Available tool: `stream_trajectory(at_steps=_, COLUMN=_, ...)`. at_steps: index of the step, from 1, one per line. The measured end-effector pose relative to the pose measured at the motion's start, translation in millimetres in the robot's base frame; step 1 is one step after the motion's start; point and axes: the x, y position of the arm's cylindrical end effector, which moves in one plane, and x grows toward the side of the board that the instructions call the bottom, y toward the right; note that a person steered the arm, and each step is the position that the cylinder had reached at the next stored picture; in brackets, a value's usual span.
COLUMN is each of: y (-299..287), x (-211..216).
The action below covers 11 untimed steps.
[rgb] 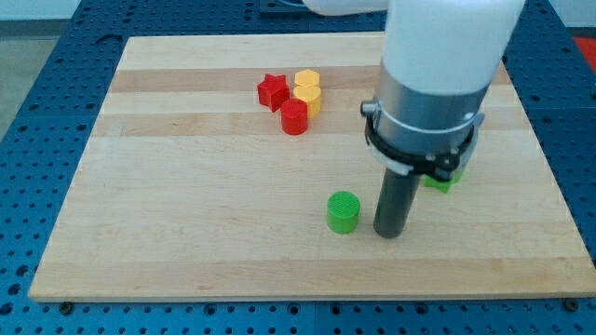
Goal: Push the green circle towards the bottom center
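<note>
The green circle (343, 211) is a short green cylinder standing on the wooden board (186, 205), right of centre and near the view's bottom. My tip (390, 232) rests on the board just to the right of it, a small gap apart. The rod hangs from the large white and grey arm that fills the view's upper right.
A red star (272, 90), a yellow heart-like block (308, 91) and a red cylinder (294, 117) cluster at the view's top centre. Another green block (440, 180) peeks out, mostly hidden behind the arm on the right. The board's bottom edge lies close below the green circle.
</note>
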Motion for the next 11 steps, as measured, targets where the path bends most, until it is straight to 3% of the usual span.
stream_trajectory(at_steps=2, y=-9, x=-8)
stream_trajectory(at_steps=5, y=-64, x=31)
stream_trajectory(at_steps=6, y=-50, x=34)
stream_trajectory(at_steps=7, y=-5, x=17)
stream_trajectory(at_steps=8, y=-14, x=-42)
stream_trajectory(at_steps=11, y=-77, x=3)
